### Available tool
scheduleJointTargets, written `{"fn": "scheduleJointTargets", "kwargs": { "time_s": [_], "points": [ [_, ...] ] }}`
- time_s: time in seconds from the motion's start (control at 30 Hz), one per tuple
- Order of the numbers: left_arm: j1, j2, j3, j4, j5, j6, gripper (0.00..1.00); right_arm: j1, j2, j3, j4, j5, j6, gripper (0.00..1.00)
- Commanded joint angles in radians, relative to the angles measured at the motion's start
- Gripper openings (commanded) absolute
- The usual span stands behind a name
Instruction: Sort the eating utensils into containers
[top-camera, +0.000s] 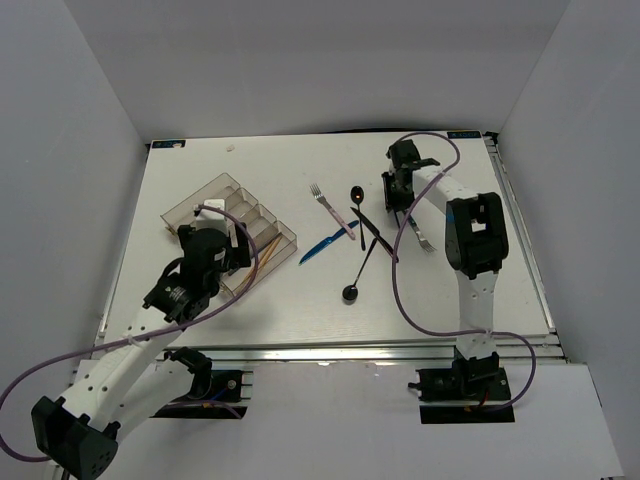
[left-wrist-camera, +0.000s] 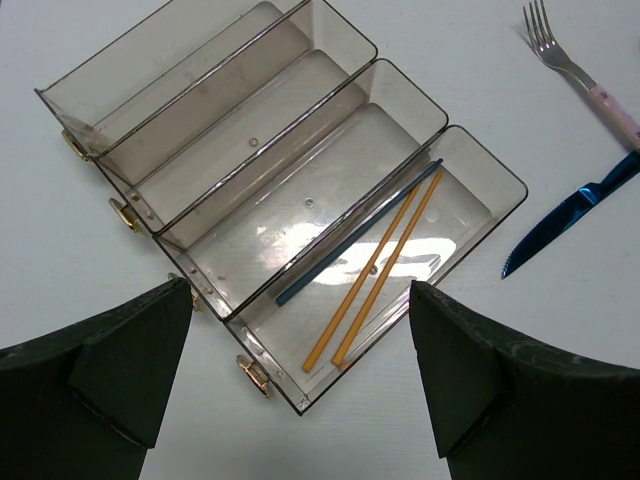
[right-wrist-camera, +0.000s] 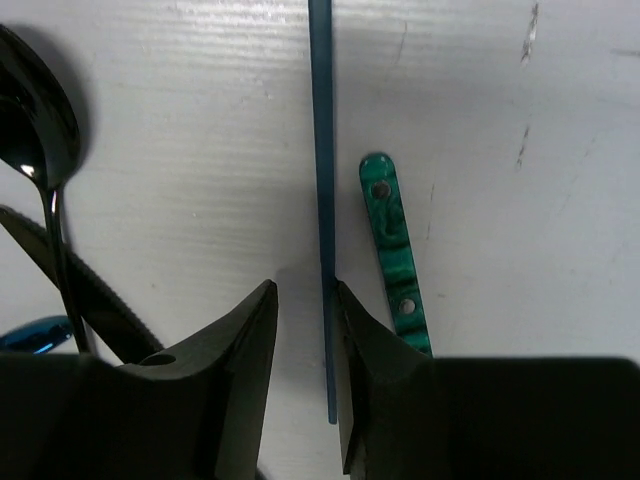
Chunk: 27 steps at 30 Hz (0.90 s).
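Right gripper (right-wrist-camera: 305, 295) straddling blue chopstick (right-wrist-camera: 320, 150) lying on table (right-wrist-camera: 530, 300), far right; jaws narrow, gap showing on 1 side. Thin stick risking slipping sideways; finger (right-wrist-camera: 372, 365) risking nudging green handle (right-wrist-camera: 390, 230) just beside. Left gripper (left-wrist-camera: 300, 300) hovering wide open over organiser tray (left-wrist-camera: 445, 110), left.

One tray (left-wrist-camera: 300, 100), two spoons (top-camera: 350, 293), two orange sticks (left-wrist-camera: 362, 275)

tray (left-wrist-camera: 490, 158) is clear smoky plastic, pretty glossy, with little brassy metal clips (left-wrist-camera: 255, 375). orange sticks (left-wrist-camera: 388, 267) look matt. blue knife (left-wrist-camera: 575, 215) is mirror-shiny metal. fork (left-wrist-camera: 545, 35) has a bright metal head and a pale speckled handle. black spoon (right-wrist-camera: 35, 110) is super glossy. green handle (right-wrist-camera: 395, 250) is marbled with metal rivets. counter (right-wrist-camera: 520, 300) is matt white, faintly ribbed, a bit scuffed. left tool (left-wrist-camera: 300, 290) and right tool (right-wrist-camera: 305, 290) look like matt dark plastic.
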Motion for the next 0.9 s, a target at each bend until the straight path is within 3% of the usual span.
{"fn": "scheduleJointTargets", "kwargs": {
  "time_s": [0.0, 0.37, 0.57, 0.67, 0.7, 0.73, 0.87],
  "points": [
    [-0.002, -0.019, 0.009, 0.015, 0.026, -0.006, 0.98, -0.011, 0.038, 0.073, -0.022, 0.000, -0.016, 0.34],
    [-0.002, -0.030, 0.006, 0.027, 0.044, 0.000, 0.98, -0.020, 0.178, 0.212, -0.079, 0.003, -0.030, 0.33],
    [-0.002, -0.030, 0.006, 0.024, 0.047, 0.001, 0.98, -0.019, 0.311, 0.395, -0.186, 0.022, -0.035, 0.31],
    [-0.002, -0.034, 0.006, 0.022, 0.047, -0.004, 0.98, -0.019, 0.333, 0.429, -0.215, 0.005, -0.024, 0.19],
    [-0.002, -0.034, 0.006, 0.022, 0.053, -0.004, 0.98, -0.017, 0.331, 0.430, -0.222, 0.002, -0.021, 0.06],
    [-0.002, -0.034, 0.006, 0.024, 0.070, -0.006, 0.98, -0.019, 0.327, 0.421, -0.228, -0.001, -0.018, 0.00],
    [-0.002, -0.017, 0.029, 0.033, 0.222, -0.027, 0.98, -0.017, 0.224, 0.337, -0.194, -0.058, -0.006, 0.00]
  ]
}}
